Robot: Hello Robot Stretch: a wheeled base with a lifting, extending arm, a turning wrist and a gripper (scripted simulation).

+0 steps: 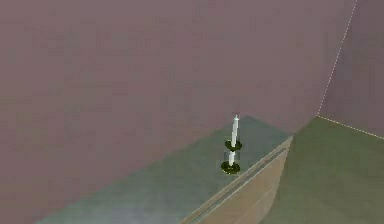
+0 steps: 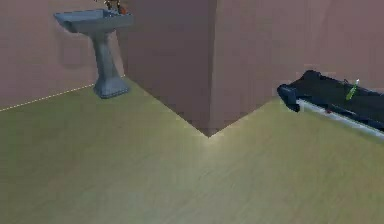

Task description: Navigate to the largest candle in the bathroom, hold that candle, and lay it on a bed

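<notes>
Mauve walls (image 1: pixel 130 70) enclose the area inspected. Hand: how its fingers stand cannot be told from either view.

Forward view. A long counter with a glossy grey-green top (image 1: pixel 150 185) and a tan wooden front (image 1: pixel 250 198) runs along the mauve wall, from the bottom edge up toward the middle right. Near its far end stands a tall, thin white stick candle (image 1: pixel 235 130), upright on a dark round base (image 1: pixel 233 146). Just in front of it is what reads as a second, shorter white stick (image 1: pixel 231 158) on its own dark round base (image 1: pixel 231 168). The taller one lies farther along the counter. Both stand near the counter's front edge, apart from the wall. Past the counter's end, olive floor (image 1: pixel 340 170) reaches the room corner at the right.

Arm side view. Yellow-green plank floor (image 2: pixel 150 160) fills the foreground. A projecting mauve wall corner (image 2: pixel 210 70) juts out at the middle. To its left, a grey-blue pedestal sink (image 2: pixel 100 40) stands against the far wall, with a small orange-brown item (image 2: pixel 118 7) at its top, too small to identify. To the right of the corner, a low black treadmill-like machine (image 2: pixel 335 100) lies on the floor, with a small green item (image 2: pixel 351 91) on it.
</notes>
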